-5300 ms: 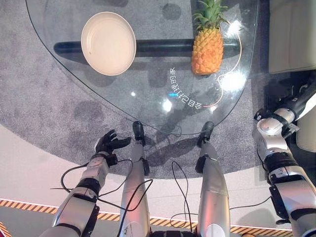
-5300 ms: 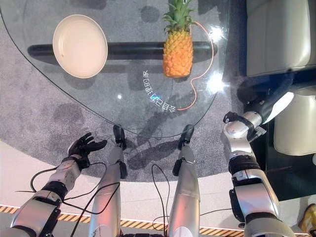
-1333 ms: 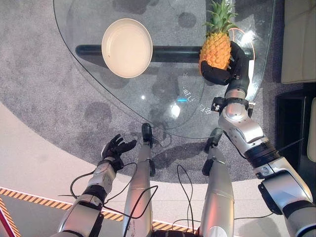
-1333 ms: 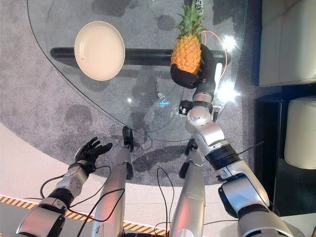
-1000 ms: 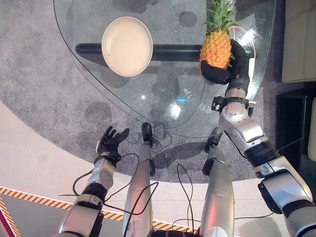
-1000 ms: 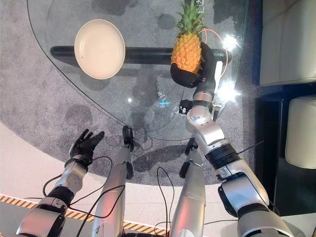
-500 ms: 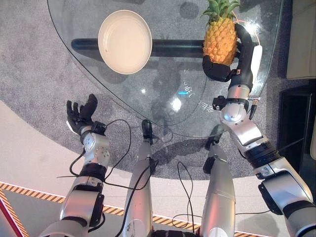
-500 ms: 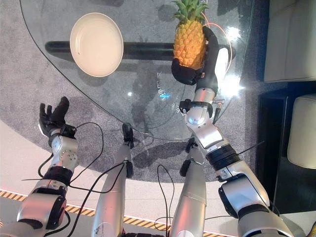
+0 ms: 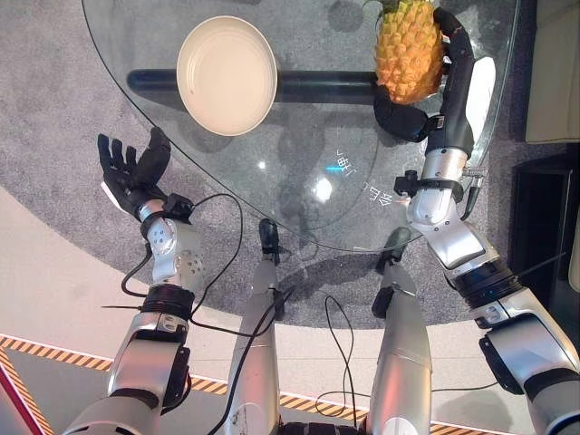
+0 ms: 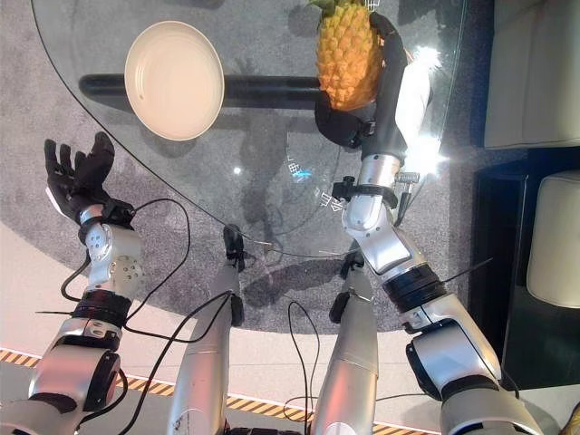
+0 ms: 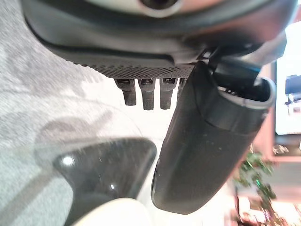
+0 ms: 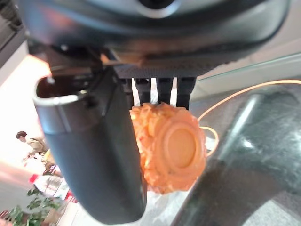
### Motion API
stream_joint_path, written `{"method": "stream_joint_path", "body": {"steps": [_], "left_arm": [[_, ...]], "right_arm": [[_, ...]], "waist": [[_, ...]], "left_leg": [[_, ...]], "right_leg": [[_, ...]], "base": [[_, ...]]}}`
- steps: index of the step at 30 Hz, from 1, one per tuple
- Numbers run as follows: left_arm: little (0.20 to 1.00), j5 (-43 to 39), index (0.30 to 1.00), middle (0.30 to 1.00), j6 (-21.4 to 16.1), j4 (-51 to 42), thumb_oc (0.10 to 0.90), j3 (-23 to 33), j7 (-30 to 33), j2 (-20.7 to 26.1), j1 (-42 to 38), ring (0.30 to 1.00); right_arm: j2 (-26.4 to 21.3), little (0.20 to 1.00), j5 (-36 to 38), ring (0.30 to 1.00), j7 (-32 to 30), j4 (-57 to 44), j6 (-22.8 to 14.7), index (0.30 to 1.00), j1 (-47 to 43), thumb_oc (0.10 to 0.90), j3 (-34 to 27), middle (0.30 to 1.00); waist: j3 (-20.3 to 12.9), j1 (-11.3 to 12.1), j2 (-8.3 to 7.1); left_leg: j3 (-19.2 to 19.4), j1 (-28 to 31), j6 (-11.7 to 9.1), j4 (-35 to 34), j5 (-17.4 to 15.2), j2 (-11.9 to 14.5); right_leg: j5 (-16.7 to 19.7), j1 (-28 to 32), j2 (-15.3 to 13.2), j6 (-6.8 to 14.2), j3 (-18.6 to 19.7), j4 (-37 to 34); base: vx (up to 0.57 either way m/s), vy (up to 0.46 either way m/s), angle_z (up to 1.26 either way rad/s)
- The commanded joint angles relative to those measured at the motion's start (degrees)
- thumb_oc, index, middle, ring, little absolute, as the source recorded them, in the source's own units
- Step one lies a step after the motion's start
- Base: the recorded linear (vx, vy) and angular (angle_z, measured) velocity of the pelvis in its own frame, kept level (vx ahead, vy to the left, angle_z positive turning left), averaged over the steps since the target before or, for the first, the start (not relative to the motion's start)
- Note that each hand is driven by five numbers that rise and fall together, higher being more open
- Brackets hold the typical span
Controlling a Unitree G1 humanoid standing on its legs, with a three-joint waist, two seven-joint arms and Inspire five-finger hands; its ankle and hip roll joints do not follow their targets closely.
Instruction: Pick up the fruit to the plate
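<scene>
Orange pineapple in the right hand's grasp, above the glass table.

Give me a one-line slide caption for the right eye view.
Right hand grips the pineapple over the glass table; the cream plate sits empty, left hand open beside the table.

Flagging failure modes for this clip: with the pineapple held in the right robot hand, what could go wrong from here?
1. The right robot hand grips only the lower part of the pineapple; the tall fruit could tip out during the carry.
2. The plate sits well across the glass table; a long sideways carry could end short of it.
3. A drop could hit the glass.
</scene>
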Motion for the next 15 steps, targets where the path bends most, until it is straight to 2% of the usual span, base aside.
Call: {"method": "stream_joint_path", "body": {"steps": [1, 5, 15], "left_arm": [[0.9, 7.6, 0.9, 0.9, -6.2, -5.7, 0.8, 1.9, 0.6, 3.9, -1.9, 0.9], [0.9, 11.0, 0.9, 0.9, -6.6, -10.2, 0.8, 1.7, -0.1, 3.0, -1.1, 0.9], [0.9, 12.0, 0.9, 0.9, -3.7, -19.9, 0.8, 0.6, -6.1, 2.9, -0.6, 0.9]], "right_arm": [[-2.7, 0.2, -6.8, 0.3, -4.2, -11.6, -8.3, 0.3, -2.5, 0.1, -3.5, 0.3], [-2.4, 0.2, -8.4, 0.3, -3.7, -12.6, -9.4, 0.3, -1.8, 0.1, -4.4, 0.3], [-2.4, 0.2, -10.2, 0.3, -1.4, -16.7, -11.3, 0.3, -1.3, 0.1, -5.7, 0.3]], "waist": [[-1.1, -0.8, 0.62], [-1.1, -0.7, 0.6], [-1.1, -0.6, 0.26]], "left_leg": [[-2.4, -2.8, -2.1, 5.5, -3.4, 1.0], [-2.4, -2.8, -2.0, 5.3, -3.5, 1.0], [-2.2, -3.2, -2.1, 5.0, -3.6, 1.1]], "right_leg": [[1.0, 0.1, -0.1, 2.0, 0.0, -1.5], [1.1, 0.3, -0.1, 2.2, -0.2, -1.8], [1.6, 0.4, -0.2, 2.4, -0.6, -2.8]], "base": [[0.0, -0.032, 0.02], [0.0, -0.022, 0.03], [0.0, -0.011, 0.02]]}}
